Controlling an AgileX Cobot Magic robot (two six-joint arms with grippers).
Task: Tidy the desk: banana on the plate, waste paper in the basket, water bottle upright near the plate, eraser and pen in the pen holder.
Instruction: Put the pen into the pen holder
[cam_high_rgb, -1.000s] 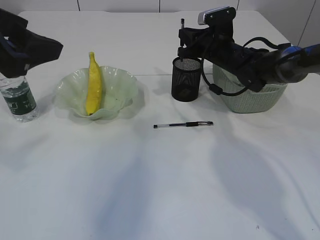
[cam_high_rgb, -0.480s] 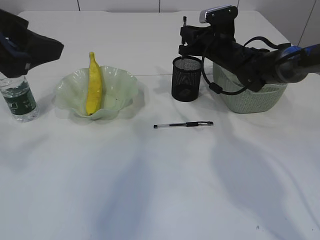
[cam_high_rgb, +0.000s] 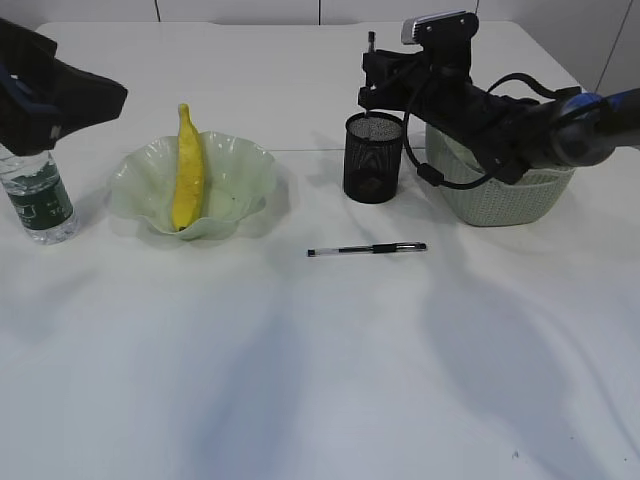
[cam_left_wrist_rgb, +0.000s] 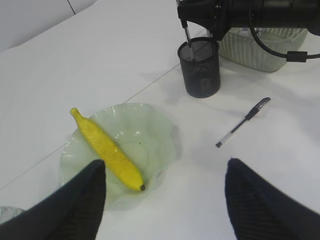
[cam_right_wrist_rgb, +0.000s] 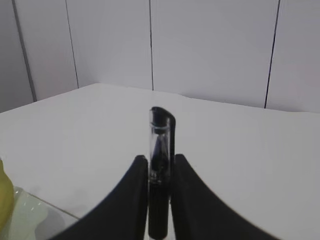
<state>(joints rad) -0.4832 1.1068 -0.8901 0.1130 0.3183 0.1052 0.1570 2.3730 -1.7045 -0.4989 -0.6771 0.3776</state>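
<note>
R gripper (cam_high_rgb: 371, 80) sits above the holder (cam_high_rgb: 373, 158), near the desk's (cam_high_rgb: 320, 380) far edge, w/ a pen (cam_right_wrist_rgb: 160, 165) upright between its fingers (cam_right_wrist_rgb: 134, 200). In the R wrist view the jaws flank the barrel closely; I can't tell whether they grip it or have just let go. Exterior view shows the pen's lower end at or just inside the holder mouth.

L gripper (cam_left_wrist_rgb: 165, 200) hangs over the L side of the desk, jaws wide apart, nothing in them.

Task items:
- Banana (cam_high_rgb: 187, 180) lies in the plate (cam_high_rgb: 255, 165), L of centre. Done, by my read.
- Bottle (cam_high_rgb: 37, 200) upright at the L edge, near the plate. Looks done.
- 2nd pen (cam_high_rgb: 367, 249) flat on the desk, mid-table, just in front of the holder. Not yet stowed.
- Basket (cam_high_rgb: 500, 200) R of the holder, near the R edge; contents hidden from me.
- Eraser: not visible in any view.

Risks as I judge them:
- If the pen is tilted on release, it could strike the rim and bounce out onto the desk.
- Holder is light mesh; a nudge from the fingers on withdrawal could tip it.
- R arm hangs close over the basket rim; a low retreat may snag it.
- The flat pen could roll when pinched.
</note>
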